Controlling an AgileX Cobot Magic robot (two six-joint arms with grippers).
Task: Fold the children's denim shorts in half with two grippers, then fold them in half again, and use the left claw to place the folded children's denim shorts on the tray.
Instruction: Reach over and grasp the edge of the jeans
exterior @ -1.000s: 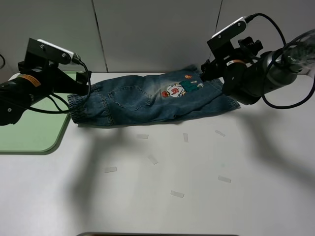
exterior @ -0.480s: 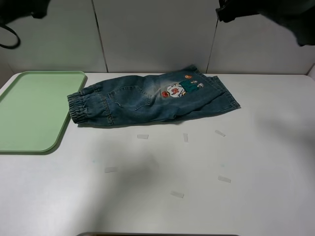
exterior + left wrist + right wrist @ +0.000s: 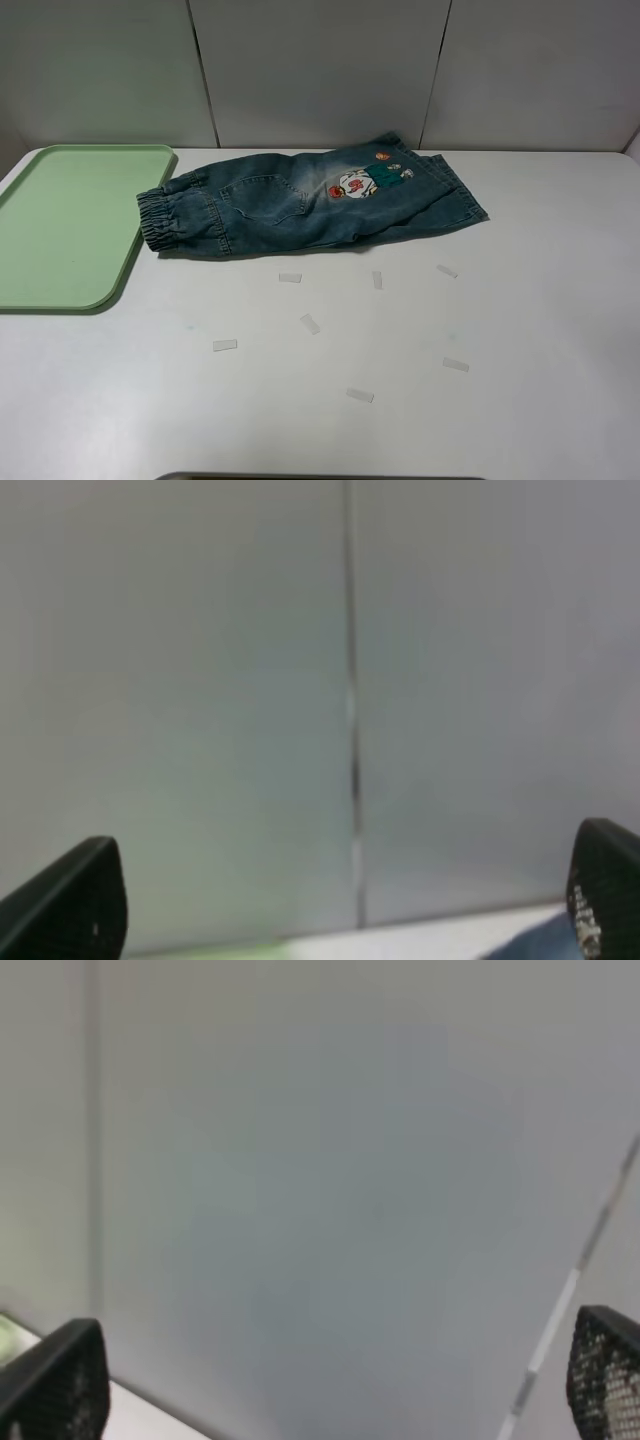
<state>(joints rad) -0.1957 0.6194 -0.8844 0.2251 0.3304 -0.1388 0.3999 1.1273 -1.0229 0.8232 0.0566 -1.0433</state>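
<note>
The children's denim shorts (image 3: 300, 205) lie flat along the back of the white table, elastic waistband to the left, cartoon patch (image 3: 360, 183) facing up. The pale green tray (image 3: 60, 225) rests at the table's left edge, touching the waistband. Neither arm shows in the exterior view. In the left wrist view my left gripper (image 3: 345, 920) is open, its black fingertips (image 3: 75, 905) far apart at the frame's corners, facing the grey back wall. My right gripper (image 3: 330, 1385) is likewise open with nothing between its fingertips (image 3: 60, 1380), also aimed at the wall.
Several small white paper strips (image 3: 310, 323) are scattered on the table (image 3: 520, 330) in front of the shorts. Grey wall panels (image 3: 320, 70) stand directly behind the table.
Both arms rose from beside the ends of the shorts and left the exterior view. The shorts stay where they were.
</note>
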